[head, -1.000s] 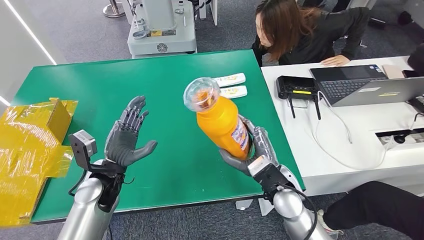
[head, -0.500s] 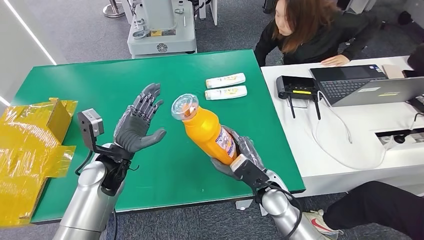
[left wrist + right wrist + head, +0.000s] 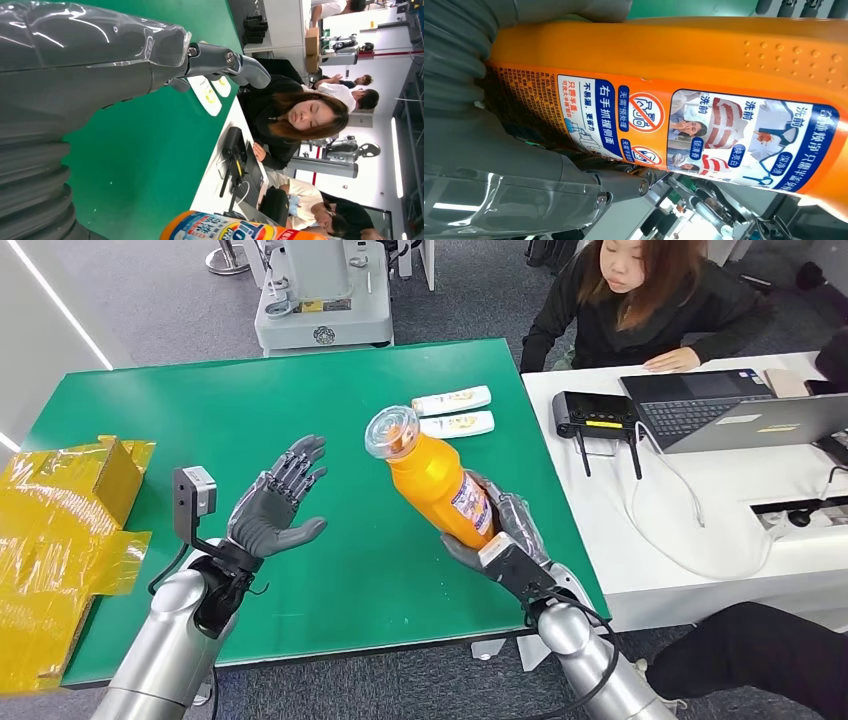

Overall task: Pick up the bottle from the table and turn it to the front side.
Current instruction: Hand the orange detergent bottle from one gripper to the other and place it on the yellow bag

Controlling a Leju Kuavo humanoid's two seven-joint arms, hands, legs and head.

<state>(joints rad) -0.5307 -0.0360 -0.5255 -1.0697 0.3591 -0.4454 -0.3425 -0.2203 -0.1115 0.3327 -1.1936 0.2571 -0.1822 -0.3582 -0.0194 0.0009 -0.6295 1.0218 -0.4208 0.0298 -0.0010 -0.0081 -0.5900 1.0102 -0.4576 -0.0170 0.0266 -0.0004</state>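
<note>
Since a moment ago we lowered the bottle [image 3: 432, 478] slightly, still above the green desk [image 3: 200, 410]. Our right hand [image 3: 500, 530] grips its lower body, cap tilted far-left; our left hand [image 3: 272, 510] waits spread and empty, likely to help turn it.

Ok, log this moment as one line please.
right robot hand: holds orange bottle, tilted, off the green table | left robot hand: empty, fingers spread beside it | two small bottles: lying on table

Green table [image 3: 330, 410] bearing two small white tubes [image 3: 452, 400] lying side by side near its far right edge
</note>
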